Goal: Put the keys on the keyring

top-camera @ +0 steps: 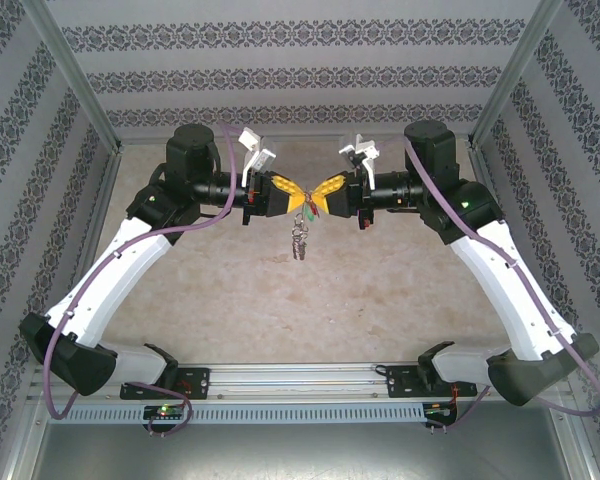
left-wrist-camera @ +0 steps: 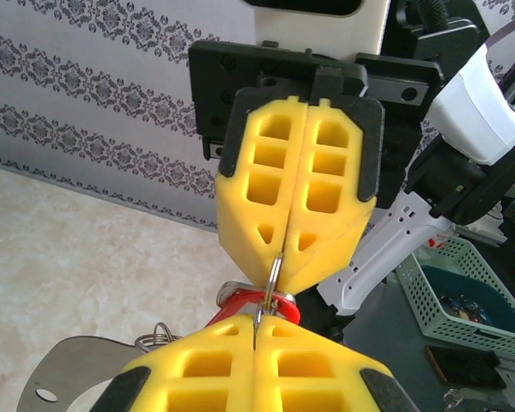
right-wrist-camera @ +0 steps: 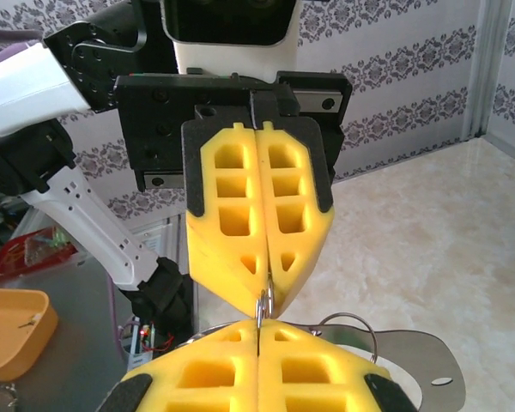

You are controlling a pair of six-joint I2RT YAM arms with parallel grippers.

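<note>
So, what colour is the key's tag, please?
The tag is red, clearest in the left wrist view.

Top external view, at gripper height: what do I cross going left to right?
Left arm → left gripper → right gripper → right arm. Both grippers pinch one metal ring where their tips meet. The bunch dangling below overlaps them, so it is left out.

Damask-striped wallpaper walls (top-camera: 300,60), beige marbled tabletop (top-camera: 230,300) (softly lit), aluminium corner posts (top-camera: 79,80)

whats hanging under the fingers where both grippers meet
The keyring dangles under the shut fingers, with a red tag just below them. They cover all but a sliver of the thin metal ring they pinch.
</note>
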